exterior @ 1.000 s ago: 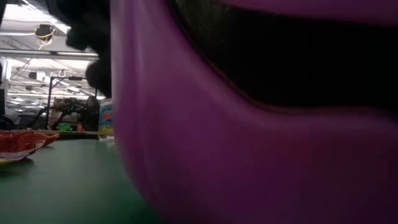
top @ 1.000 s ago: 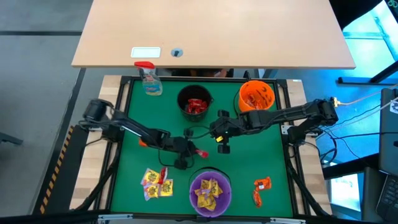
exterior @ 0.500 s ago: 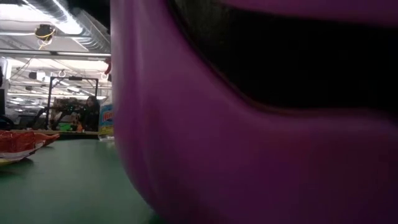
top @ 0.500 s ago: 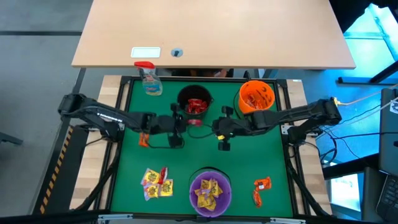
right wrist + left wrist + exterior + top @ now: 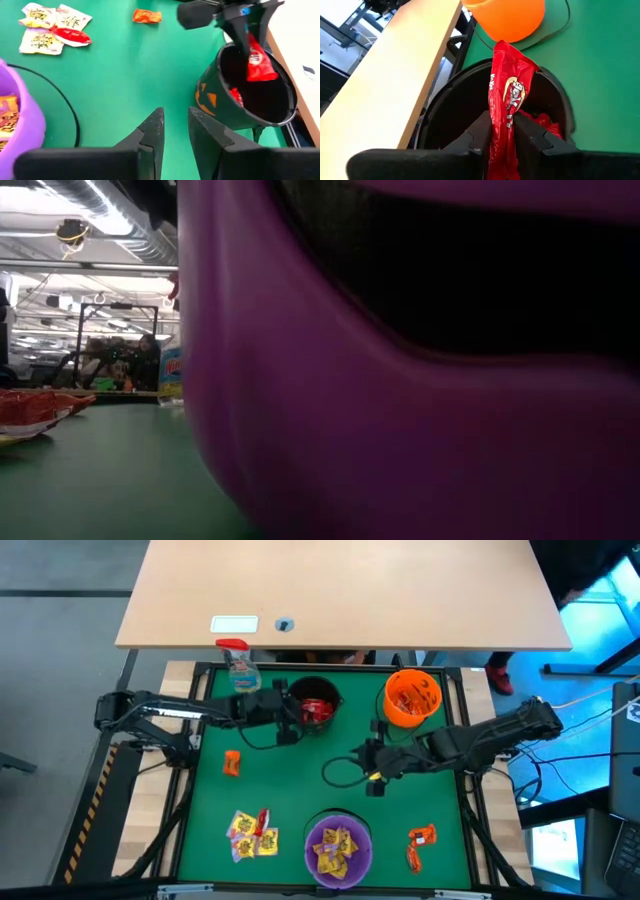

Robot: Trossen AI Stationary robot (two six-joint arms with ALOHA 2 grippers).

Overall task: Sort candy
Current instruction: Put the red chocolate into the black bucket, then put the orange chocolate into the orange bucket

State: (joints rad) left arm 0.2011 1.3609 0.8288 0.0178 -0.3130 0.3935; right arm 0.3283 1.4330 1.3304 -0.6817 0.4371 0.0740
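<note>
My left gripper (image 5: 300,712) is over the black bowl (image 5: 313,705) at the far middle of the green mat, shut on a red candy packet (image 5: 509,90). More red candy lies inside that bowl. My right gripper (image 5: 373,772) hangs over the mat right of centre, slightly open (image 5: 176,131), with nothing between its fingers. One orange candy (image 5: 231,762) lies flat on the mat at the left. Yellow and red candy (image 5: 252,833) lies near the front left. Orange candy (image 5: 420,845) lies at the front right. My left gripper pinches the red packet between its two fingers, which sit on its flat faces at the lower half (image 5: 505,137). The fingers slant down from the table's left side. The packet's free end (image 5: 257,64) sticks out past the fingertips, clear over the bowl's opening.
A purple bowl (image 5: 338,845) with yellow candy stands at the front middle and fills the low view (image 5: 420,430). An orange bowl (image 5: 412,695) stands at the far right, a spray bottle (image 5: 240,668) at the far left. A black cable (image 5: 335,772) loops across the mat.
My left gripper has risen from the middle of the mat and gone toward the far edge, carrying the red candy packet up over the black bowl. My right gripper has shifted a little toward the table's right and near edges.
</note>
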